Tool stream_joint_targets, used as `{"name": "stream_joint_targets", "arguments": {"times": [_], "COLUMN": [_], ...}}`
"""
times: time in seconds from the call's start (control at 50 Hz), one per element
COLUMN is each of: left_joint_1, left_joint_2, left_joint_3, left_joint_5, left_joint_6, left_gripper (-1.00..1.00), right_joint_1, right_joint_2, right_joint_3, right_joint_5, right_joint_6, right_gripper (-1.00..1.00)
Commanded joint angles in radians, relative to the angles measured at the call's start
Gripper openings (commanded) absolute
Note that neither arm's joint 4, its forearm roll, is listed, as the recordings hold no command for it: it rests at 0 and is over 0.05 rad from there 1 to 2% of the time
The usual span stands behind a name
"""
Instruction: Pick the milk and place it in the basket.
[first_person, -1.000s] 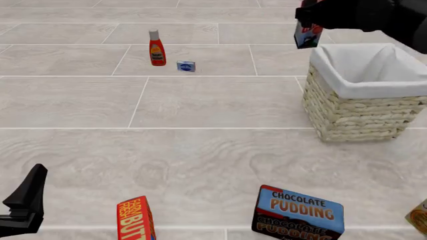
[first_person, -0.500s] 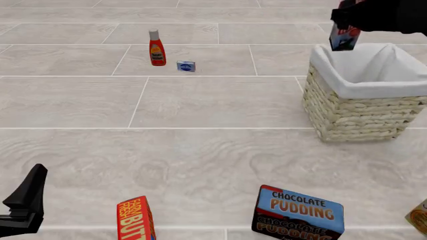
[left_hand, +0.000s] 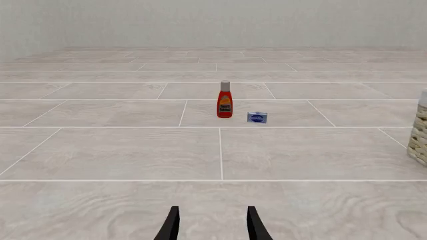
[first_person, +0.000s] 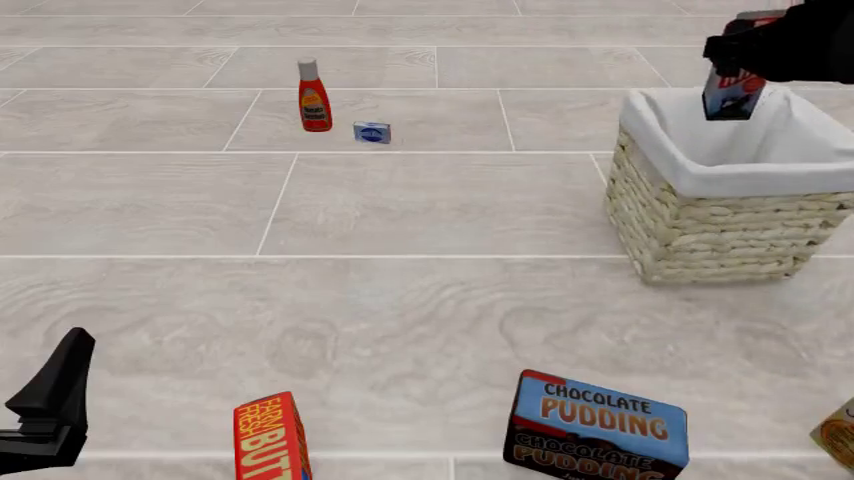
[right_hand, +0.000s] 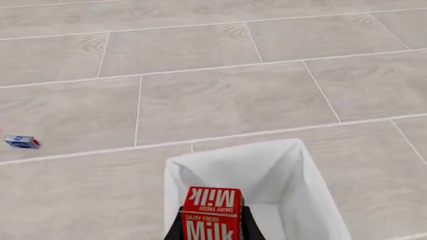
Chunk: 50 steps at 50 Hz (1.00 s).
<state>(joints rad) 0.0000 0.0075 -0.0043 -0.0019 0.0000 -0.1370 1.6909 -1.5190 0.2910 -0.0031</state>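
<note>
Right claw (first_person: 737, 62): clenched on the milk (first_person: 733, 93), gripping the carton near its upper part. In the right wrist view the claw fingers (right_hand: 175, 229) press against both sides of the milk (right_hand: 212, 214), whose red top carries white lettering. The carton hangs clear of the worktop (first_person: 427, 210), suspended over the open mouth of the basket (first_person: 707, 215), toward its far side. It is slightly tilted, and its dark blue and white lower end sits at about the level of the white cloth rim. Whether it touches the lining cannot be told. The right wrist view shows the white-lined interior of the basket (right_hand: 293, 185) directly below the carton.

Left claw (left_hand: 212, 227): released, the two fingers apart with nothing between them. In the front view the left claw (first_person: 47, 405) is low at the near left edge, well apart from the basket.

Other items on the worktop: a red ketchup bottle (first_person: 314, 96) stands upright at the far left, with a small blue-and-white box (first_person: 372, 132) just beside it. Both also appear ahead of the left claw in the left wrist view: ketchup bottle (left_hand: 225, 100), small box (left_hand: 257, 118). At the near edge stand an orange-red butter box (first_person: 272, 438) and a chocolate pudding box (first_person: 595, 425), apart from each other.
</note>
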Motion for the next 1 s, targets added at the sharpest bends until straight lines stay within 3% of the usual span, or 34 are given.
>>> {"name": "stream_joint_targets", "arguments": {"times": [0.02,1.0], "left_joint_1": [0.000,0.000], "left_joint_2": [0.000,0.000], "left_joint_3": [0.000,0.000], "left_joint_5": [0.000,0.000], "left_joint_6": [0.000,0.000], "left_gripper": [1.00,1.00], "right_joint_1": [-0.039,-0.078], "right_joint_2": [-0.008,0.132], "right_joint_3": [0.003,0.046], "right_joint_5": [-0.011,-0.092], "right_joint_6": [0.018,0.060], "right_gripper": [-1.00,-1.00]}}
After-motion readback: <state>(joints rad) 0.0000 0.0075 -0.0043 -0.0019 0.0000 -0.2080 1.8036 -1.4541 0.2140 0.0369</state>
